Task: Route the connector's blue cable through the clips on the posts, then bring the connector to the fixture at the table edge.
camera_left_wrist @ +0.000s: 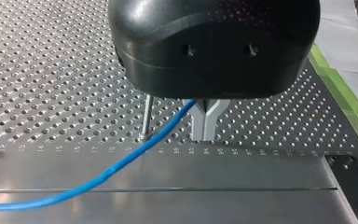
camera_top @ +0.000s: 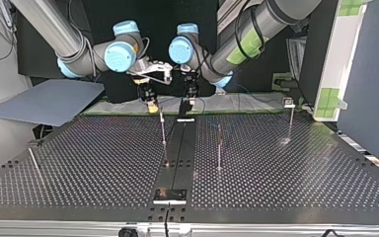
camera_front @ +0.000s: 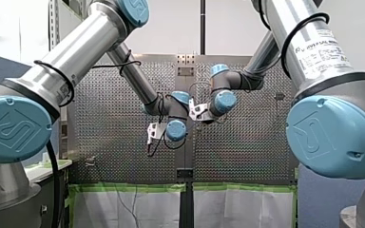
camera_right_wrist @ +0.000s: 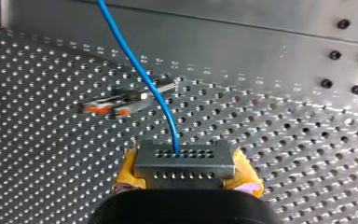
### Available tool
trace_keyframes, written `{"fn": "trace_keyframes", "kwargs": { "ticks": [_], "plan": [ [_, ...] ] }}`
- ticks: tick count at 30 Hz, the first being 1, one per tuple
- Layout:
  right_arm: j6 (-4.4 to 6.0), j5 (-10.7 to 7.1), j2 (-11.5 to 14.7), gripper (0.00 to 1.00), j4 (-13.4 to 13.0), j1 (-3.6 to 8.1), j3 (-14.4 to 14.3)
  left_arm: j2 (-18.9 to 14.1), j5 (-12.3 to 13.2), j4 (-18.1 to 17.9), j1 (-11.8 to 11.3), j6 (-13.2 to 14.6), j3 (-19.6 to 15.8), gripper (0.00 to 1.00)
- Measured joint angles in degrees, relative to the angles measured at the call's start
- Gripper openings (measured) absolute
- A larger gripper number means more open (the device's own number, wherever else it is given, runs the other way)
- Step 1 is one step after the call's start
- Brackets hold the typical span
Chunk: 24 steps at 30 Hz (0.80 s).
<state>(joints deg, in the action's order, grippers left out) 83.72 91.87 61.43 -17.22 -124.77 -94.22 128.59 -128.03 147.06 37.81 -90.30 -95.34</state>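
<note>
The table [camera_top: 103, 163] lay wide, its far edge beneath both my wrists. Its near edge carried the fixture [camera_top: 170, 196], at the end of the smooth strip [camera_top: 177, 153]. The posts [camera_top: 219, 148] stood well apart, with open perforated plate between them.

My right gripper [camera_top: 151, 104] hung by the far edge. My left gripper [camera_top: 187, 102] was just beside it, over the strip's far end. My right pads [camera_right_wrist: 128, 171] were clamped on the connector [camera_right_wrist: 185, 158]. The cable [camera_right_wrist: 140, 70] rose from the connector's top face.

My left fingers [camera_left_wrist: 200, 123] met at the tips, near the green tape [camera_left_wrist: 349, 105] on the edge. The cable ran into the fork above those tips, and I could not tell whether it was pinched.
</note>
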Motion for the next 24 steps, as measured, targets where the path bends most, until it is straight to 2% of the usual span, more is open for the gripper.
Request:
{"fn": "trace_keyframes", "kwargs": {
  "ticks": [12,16,24],
  "plan": [
    [0.56,1.52,-0.02,0.0,-3.66,0.34,-5.83,0.04,-0.13,-0.33,1.68,0.04,0.02,0.0],
    [0.79,1.54,-0.09,0.0,-4.85,0.86,-6.48,0.1,-0.05,-0.49,2.28,0.04,0.01,0.0],
    [0.45,1.42,-0.13,0.0,-6.49,2.58,-6.63,0.55,0.51,-0.47,2.8,0.18,0.25,0.0]
  ]
}}
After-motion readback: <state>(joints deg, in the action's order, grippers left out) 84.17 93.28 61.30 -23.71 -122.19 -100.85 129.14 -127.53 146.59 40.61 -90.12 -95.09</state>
